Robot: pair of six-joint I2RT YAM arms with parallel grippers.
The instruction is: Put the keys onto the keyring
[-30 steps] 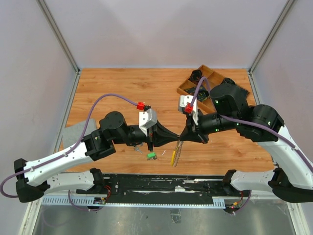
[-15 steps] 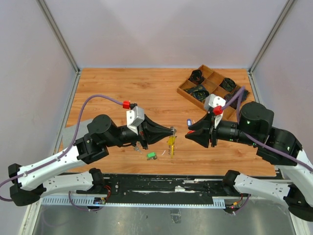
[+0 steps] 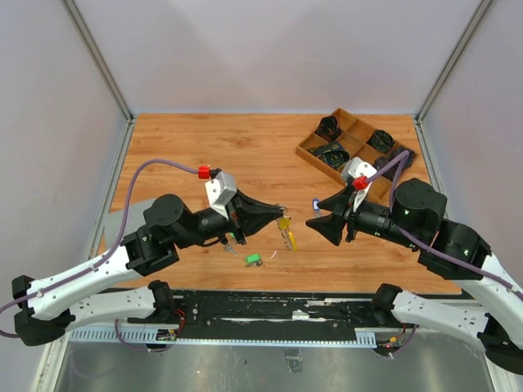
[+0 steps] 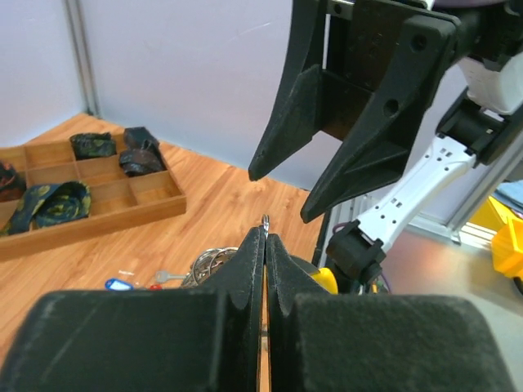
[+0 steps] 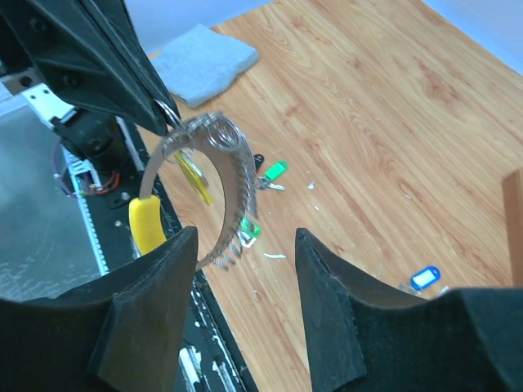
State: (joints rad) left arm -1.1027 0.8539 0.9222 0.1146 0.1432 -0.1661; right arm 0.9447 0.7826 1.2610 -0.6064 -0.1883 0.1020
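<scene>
Pinching the top of the keyring (image 5: 222, 186) near centre, pressed together: left fingers (image 4: 249, 263). Spread wide at 3 o'clock of it, apart from it: right fingers (image 5: 155, 294). Lying on the surface (image 3: 204, 147): green-tagged key (image 3: 253, 260) at 7 o'clock, blue-tagged key (image 5: 425, 276) at 1 o'clock.

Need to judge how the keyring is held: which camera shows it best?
Right wrist: the keyring, coil and yellow piece, hangs in clear view, pinched by the left gripper. Top external shows it small between the arms; left wrist shows only a bit behind its own fingers.
</scene>
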